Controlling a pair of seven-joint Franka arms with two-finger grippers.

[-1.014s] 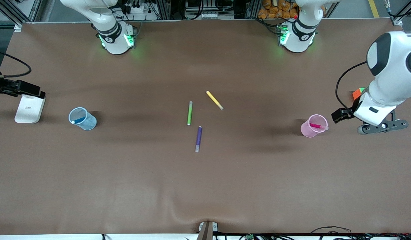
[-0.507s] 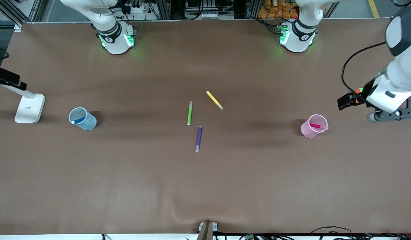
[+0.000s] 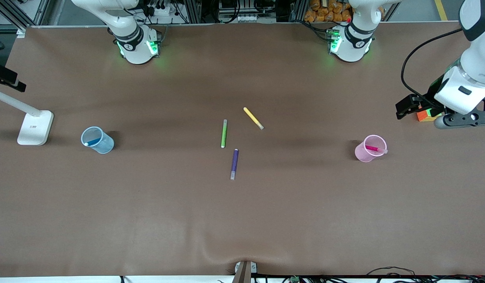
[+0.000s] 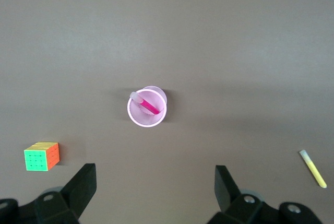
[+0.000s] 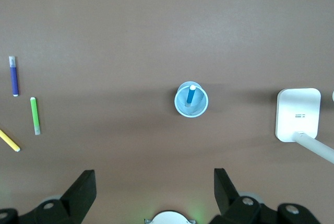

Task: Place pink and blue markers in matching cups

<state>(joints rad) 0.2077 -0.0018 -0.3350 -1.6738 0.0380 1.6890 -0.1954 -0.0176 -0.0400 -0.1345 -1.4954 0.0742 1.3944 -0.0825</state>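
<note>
There were five markers in total – one pink marker (image 3: 375, 149), one blue marker (image 3: 92, 142), one green marker (image 3: 224, 133), one yellow marker (image 3: 253, 118) and one purple marker (image 3: 234, 164). Cups: two, i.e. one pink cup (image 3: 363, 154) and one blue cup (image 3: 103, 145). Also one colour cube (image 4: 42, 156), one white stand (image 3: 35, 127) – and two robot arms.

Both arms glossy white w/ black joint bands, green lights glowing at bases. Left gripper (image 3: 458, 120) has dark grey fingers, black camera block, looping black cable. Right gripper (image 5: 154, 195) w/ black fingers too.
</note>
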